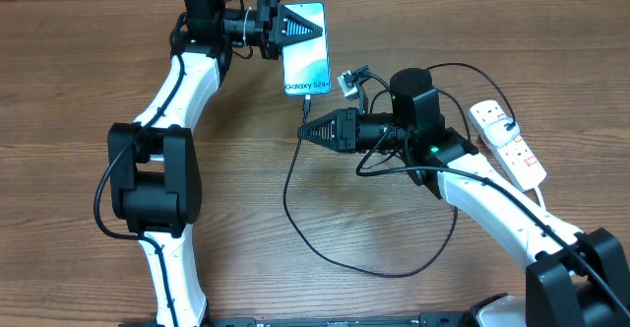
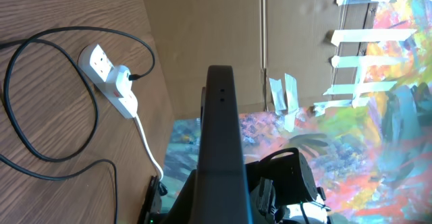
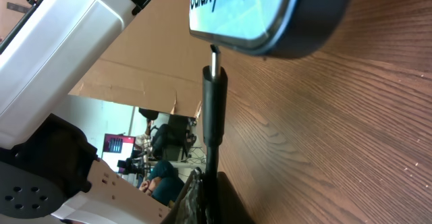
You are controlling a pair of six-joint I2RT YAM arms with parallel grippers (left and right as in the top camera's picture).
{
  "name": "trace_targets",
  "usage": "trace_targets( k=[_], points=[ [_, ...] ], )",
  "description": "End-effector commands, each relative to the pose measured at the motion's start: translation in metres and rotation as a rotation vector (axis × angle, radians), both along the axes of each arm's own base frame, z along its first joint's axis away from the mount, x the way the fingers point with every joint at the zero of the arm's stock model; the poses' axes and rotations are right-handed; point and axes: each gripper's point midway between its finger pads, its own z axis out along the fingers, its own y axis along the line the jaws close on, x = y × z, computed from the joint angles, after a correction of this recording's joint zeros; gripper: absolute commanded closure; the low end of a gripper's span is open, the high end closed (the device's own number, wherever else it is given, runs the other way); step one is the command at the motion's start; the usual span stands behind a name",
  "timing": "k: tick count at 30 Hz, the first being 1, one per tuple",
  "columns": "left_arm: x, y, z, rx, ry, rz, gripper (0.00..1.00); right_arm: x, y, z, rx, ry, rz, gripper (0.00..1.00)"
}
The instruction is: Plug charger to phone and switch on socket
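The phone [image 1: 305,59] is held above the back middle of the table, its light blue screen facing up. My left gripper [image 1: 317,27] is shut on its far end; in the left wrist view the phone's dark edge [image 2: 221,129] rises between the jaws. My right gripper [image 1: 304,129] is shut on the charger [image 1: 295,199] just behind its connector [image 3: 214,99]. The metal tip [image 3: 214,57] meets the phone's bottom edge [image 3: 270,28]; how far in it sits I cannot tell. The white socket [image 1: 509,142] lies at the right, also seen as the socket [image 2: 111,82] with the black cable plugged in.
The charger's black cable loops across the table front [image 1: 394,268] and back to the socket. The socket's white cord [image 2: 145,140] runs toward the table edge. A cardboard wall [image 2: 202,35] stands behind the table. My right arm [image 1: 492,199] stretches from the front right.
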Motion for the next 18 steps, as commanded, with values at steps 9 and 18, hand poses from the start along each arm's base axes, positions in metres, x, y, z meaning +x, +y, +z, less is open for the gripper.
trace_targets(
  k=[9, 18],
  points=[
    [-0.0039, 0.0031, 0.0108, -0.004, -0.003, -0.016, 0.96, 0.0006, -0.0005, -0.0014, 0.005, 0.031, -0.005, 0.96],
    [-0.0044, 0.0018, 0.0106, -0.004, -0.004, -0.019, 0.96, 0.0008, -0.0005, -0.0009, 0.008, 0.042, -0.009, 0.96]
  ],
)
